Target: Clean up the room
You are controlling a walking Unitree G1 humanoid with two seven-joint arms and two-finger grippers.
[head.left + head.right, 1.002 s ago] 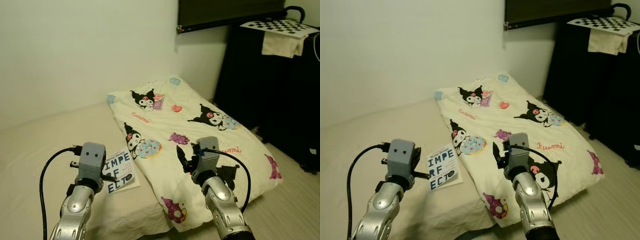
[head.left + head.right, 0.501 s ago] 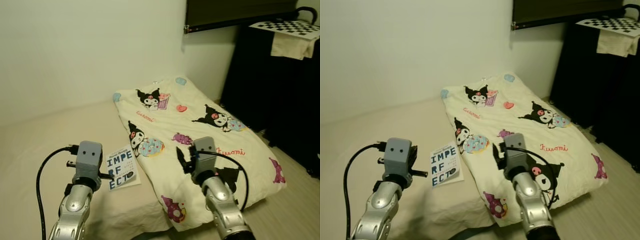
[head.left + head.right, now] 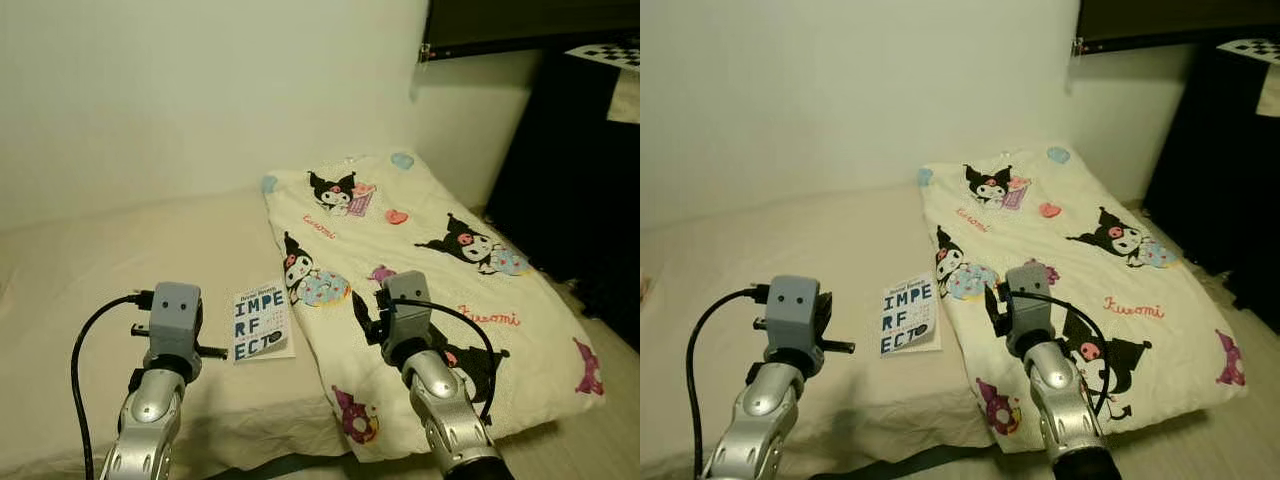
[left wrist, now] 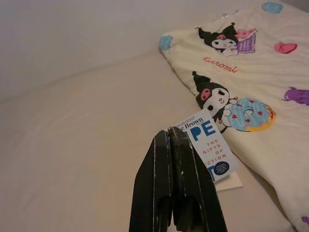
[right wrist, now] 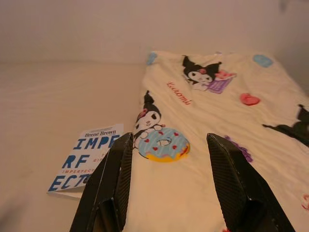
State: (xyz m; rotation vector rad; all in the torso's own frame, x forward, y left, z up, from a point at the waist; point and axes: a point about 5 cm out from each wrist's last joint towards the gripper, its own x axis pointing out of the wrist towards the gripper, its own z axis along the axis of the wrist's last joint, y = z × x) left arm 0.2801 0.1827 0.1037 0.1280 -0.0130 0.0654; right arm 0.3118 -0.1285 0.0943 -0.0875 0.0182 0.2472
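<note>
A white paperback book with big blue letters lies flat on the beige bed, touching the left edge of a cream cartoon-print blanket. The book lies just beyond the tips of my left gripper, which is shut with nothing held. My left gripper's grey wrist hovers a little left of the book. My right gripper is open above the blanket, with the book off beside one finger. Its wrist sits over the blanket's near part.
A plain wall backs the bed. Dark furniture stands to the right, and a strip of pale floor shows at the lower right. The blanket's near edge hangs over the bed's front edge.
The camera has swung left, so the whole scene sits further right in the picture. Both arms have shifted a little left relative to the book and blanket.
</note>
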